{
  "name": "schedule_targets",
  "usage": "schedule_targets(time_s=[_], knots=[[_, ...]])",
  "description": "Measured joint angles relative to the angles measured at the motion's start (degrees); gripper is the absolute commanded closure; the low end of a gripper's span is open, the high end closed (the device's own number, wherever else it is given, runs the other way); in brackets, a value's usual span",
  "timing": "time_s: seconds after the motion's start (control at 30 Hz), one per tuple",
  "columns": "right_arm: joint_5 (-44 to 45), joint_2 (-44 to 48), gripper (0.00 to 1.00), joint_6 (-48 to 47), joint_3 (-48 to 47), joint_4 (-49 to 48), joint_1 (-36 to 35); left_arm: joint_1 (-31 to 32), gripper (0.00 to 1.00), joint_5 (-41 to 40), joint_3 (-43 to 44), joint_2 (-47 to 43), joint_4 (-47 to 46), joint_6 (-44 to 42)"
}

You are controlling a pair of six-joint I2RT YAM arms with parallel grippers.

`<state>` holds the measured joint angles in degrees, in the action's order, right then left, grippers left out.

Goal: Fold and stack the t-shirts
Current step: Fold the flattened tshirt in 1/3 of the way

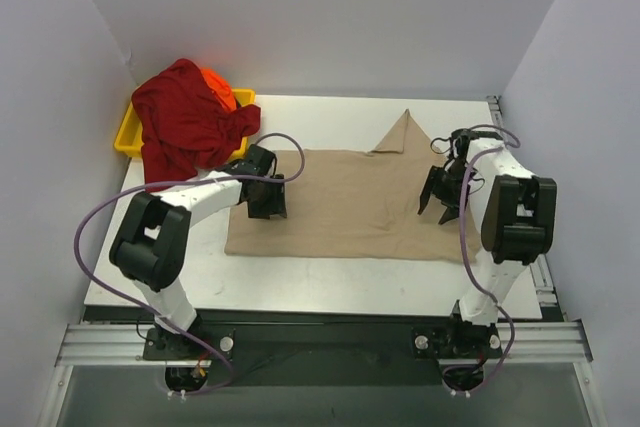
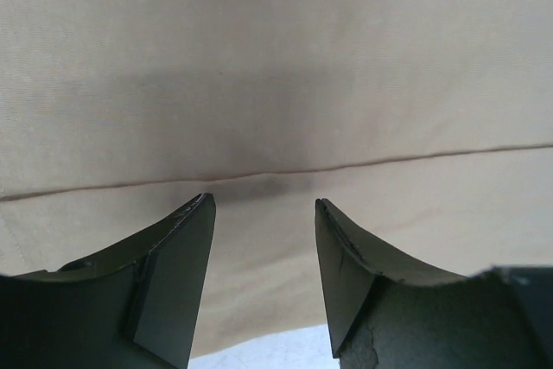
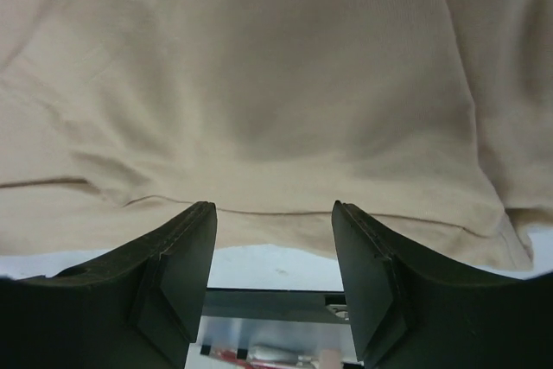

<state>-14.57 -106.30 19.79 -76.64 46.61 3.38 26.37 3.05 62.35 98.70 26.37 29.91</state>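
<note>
Across the middle of the surface [image 1: 330, 282] we have the tan shirt [image 1: 350, 202] spread flat, one sleeve pointing to the far edge, ready for its sides to be folded in. Our left end effector [image 1: 266, 202] hangs over its left edge and our right end effector [image 1: 437, 207] over its right side, both with fingers apart and empty, placed, we judge, to pinch the cloth. At the far left corner the red shirt [image 1: 180, 122] lies heaped over the yellow tray [image 1: 127, 137], with the orange shirt [image 1: 220, 87] peeking out behind it.
</note>
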Motion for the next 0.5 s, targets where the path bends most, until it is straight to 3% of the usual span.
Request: schedule_targets(time_s=[0.2, 0.5], knots=[[-0.1, -3.5, 0.44, -0.4, 5.8, -0.8, 0.3, -0.3, 0.40, 0.4, -1.4, 1.8, -2.0, -0.1], [1.0, -2.0, 0.44, 1.3, 13.2, 0.2, 2.1, -0.2, 0.40, 0.8, -8.9, -3.0, -9.5, 0.1]])
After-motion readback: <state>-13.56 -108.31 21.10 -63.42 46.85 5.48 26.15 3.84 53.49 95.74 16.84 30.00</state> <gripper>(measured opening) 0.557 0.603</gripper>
